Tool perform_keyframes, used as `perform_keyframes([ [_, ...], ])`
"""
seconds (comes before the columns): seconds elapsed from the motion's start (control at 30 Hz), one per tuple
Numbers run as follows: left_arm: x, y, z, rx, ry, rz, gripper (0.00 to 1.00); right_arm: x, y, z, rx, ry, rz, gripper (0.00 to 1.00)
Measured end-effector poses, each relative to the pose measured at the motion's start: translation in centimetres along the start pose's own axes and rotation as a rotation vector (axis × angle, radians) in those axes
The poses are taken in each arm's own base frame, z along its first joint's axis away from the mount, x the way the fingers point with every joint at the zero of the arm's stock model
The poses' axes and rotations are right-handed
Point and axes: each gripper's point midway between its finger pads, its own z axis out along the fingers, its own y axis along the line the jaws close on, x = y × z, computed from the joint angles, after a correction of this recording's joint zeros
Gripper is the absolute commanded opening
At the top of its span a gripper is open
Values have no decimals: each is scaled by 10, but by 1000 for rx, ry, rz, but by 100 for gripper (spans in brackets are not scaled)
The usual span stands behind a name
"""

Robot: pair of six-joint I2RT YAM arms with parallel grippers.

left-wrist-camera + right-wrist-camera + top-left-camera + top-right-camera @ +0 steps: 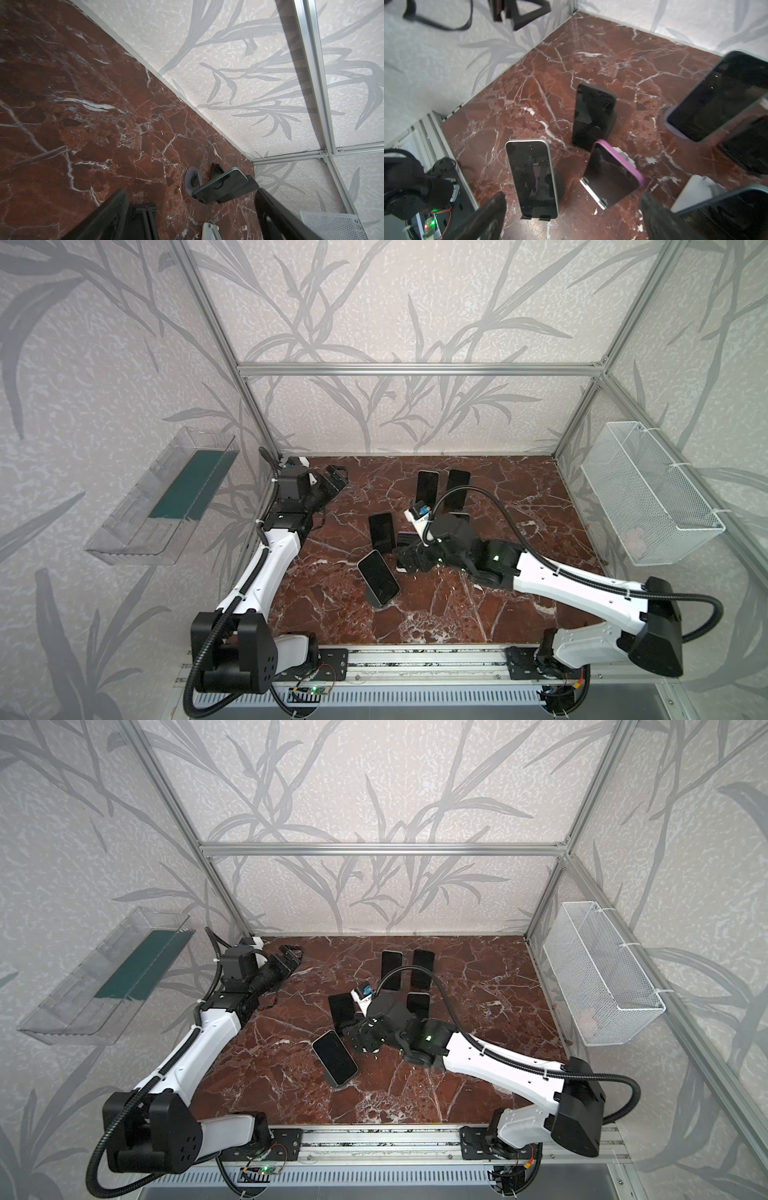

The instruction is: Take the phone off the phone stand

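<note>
Right fingers (pixel 656 220) apart, phone (pixel 532 176) in stand (pixel 560 185) — mesh basket (pixel 648 497)

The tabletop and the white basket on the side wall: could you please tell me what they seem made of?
The tabletop looks like polished red-brown marble, or a marble-print laminate: white veins, slight sheen; the look cannot settle which. The white basket seems white-coated metal mesh: fine see-through grid walls, stiff wire rim.
</note>
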Motion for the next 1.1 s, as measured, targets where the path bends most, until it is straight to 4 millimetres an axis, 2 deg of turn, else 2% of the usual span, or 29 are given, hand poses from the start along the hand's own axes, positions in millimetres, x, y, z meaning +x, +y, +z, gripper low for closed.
perform_keyframes([
  [0.07,-6,7,-1,-10,-14,-24,95,12,21,14,-29,39,-33,99],
  [0.17,-12,17,-2,-29,-30,-49,94,26,36,30,-42,90,-60,99],
  [0.27,-15,18,-3,-24,-36,-69,94,27,42,42,-42,106,-70,99],
  [0.37,-15,15,-2,-12,-33,-73,94,20,47,48,-42,104,-71,99],
  [0.47,-14,14,-2,-5,-31,-74,94,11,50,53,-38,91,-69,99],
  [0.7,-12,14,0,-1,-20,-83,94,9,47,67,3,93,-58,99],
  [1.1,-5,24,10,-21,12,-98,92,26,36,92,74,132,-58,99],
])
